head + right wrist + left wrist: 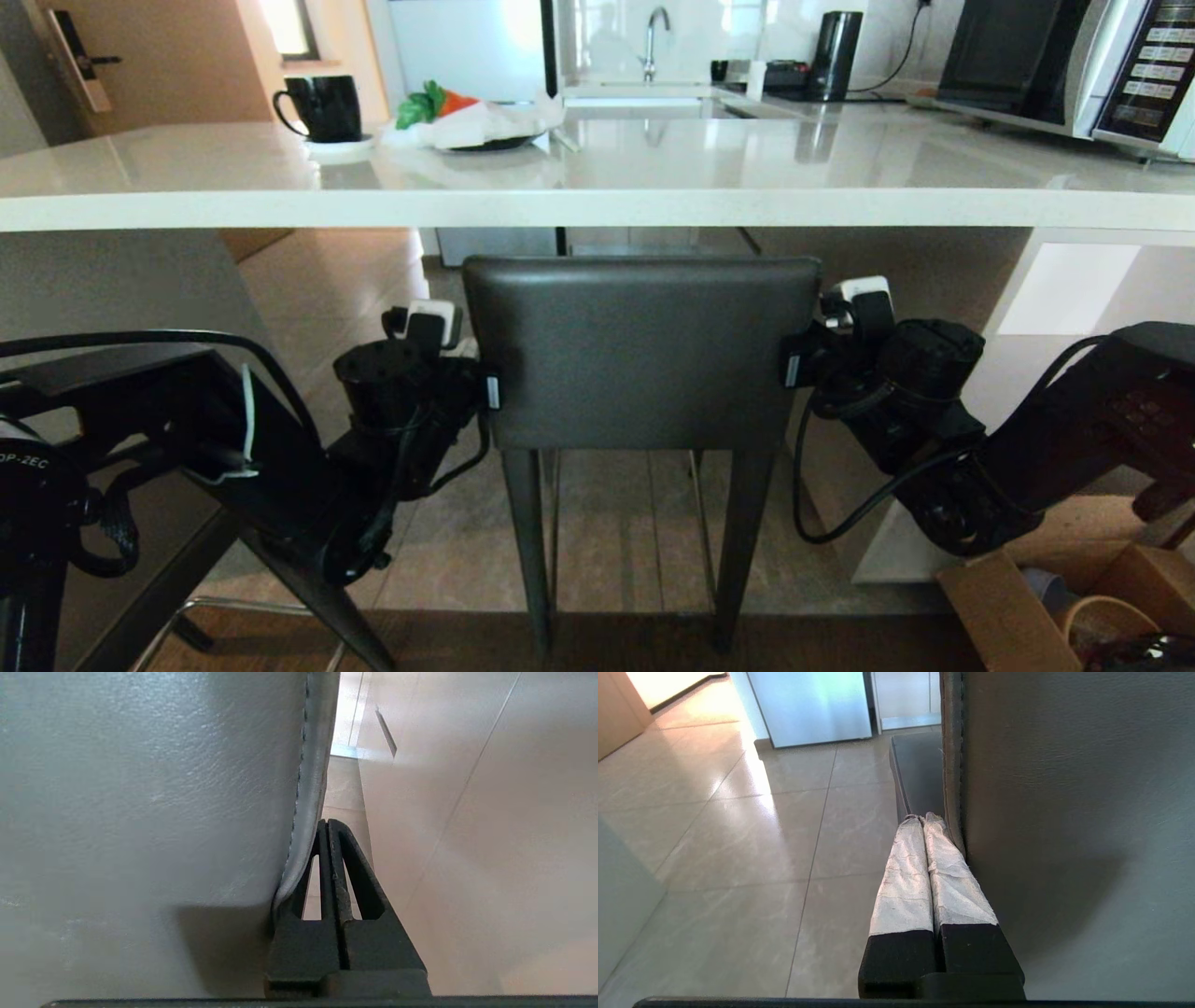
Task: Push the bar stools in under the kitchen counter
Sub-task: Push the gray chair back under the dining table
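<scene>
Your left gripper (924, 817): fingers pressed together, empty, against the left edge of the bar stool's backrest (641, 350). Your right gripper (328, 823): fingers together, empty, against that backrest's right edge. Bar stool (635, 420): backrest just below the kitchen counter (597, 201) edge, legs on the floor before it.

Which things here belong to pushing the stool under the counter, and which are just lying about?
Job in hand:
bar stool
kitchen counter
left claw, shut beside the backrest
right claw, shut beside the backrest

Lying about:
black mug
microwave
cardboard box
</scene>
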Controlling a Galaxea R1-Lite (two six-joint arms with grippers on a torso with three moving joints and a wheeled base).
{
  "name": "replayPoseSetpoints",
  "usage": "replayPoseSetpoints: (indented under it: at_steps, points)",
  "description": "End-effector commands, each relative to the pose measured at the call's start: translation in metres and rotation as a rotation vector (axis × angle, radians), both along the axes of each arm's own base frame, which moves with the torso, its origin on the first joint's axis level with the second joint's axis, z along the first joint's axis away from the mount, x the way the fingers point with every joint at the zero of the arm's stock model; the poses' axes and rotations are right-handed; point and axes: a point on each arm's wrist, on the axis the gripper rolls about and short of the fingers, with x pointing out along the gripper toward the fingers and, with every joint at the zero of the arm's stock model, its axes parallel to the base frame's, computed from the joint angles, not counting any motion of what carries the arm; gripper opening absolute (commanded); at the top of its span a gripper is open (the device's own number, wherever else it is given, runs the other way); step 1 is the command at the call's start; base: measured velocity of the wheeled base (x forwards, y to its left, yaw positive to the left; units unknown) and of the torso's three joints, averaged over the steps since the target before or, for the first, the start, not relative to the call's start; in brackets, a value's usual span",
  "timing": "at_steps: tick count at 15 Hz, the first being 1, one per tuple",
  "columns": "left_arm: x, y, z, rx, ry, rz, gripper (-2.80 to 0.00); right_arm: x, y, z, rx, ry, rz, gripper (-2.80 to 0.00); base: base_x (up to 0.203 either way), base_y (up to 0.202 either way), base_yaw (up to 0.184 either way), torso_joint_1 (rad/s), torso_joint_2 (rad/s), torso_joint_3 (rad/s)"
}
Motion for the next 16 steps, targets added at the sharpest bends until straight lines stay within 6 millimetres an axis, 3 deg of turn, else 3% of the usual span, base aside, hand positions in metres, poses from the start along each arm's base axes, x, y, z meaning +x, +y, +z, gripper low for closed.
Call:
replayPoseSetpoints:
  at_steps: [1,5,9,11,14,16]
  points:
    - [-0.006,-0.001,0.003,-0.003,-0.003,-0.008,-2.8,-0.003,0.002,-0.002,-0.004,0.007,0.007,-2.8,0.0,0.0,0.0,0.0,0.0,0.0]
    - [-0.012,0.012,0.012,-0.006,-0.007,0.011,-2.8,-0.004,-0.006,0.005,0.003,-0.008,-0.011,-2.8,0.0,0.0,0.0,0.0,0.0,0.0]
    - [-0.01,0.056,0.02,-0.007,-0.01,0.107,-2.8,-0.001,-0.051,0.008,-0.001,0.002,-0.117,-2.8,0.0,0.0,0.0,0.0,0.0,0.0]
    - [-0.021,0.068,0.027,-0.008,-0.01,0.097,-2.8,-0.01,-0.066,0.011,-0.003,0.01,-0.119,-2.8,0.0,0.0,0.0,0.0,0.0,0.0]
    - [-0.031,0.073,0.042,-0.021,-0.045,0.103,-2.8,-0.02,-0.068,0.028,0.004,-0.028,-0.121,-2.8,0.0,0.0,0.0,0.0,0.0,0.0]
    - [-0.05,0.079,0.058,-0.033,-0.076,0.103,-2.8,-0.039,-0.072,0.041,0.006,-0.04,-0.122,-2.8,0.0,0.0,0.0,0.0,0.0,0.0]
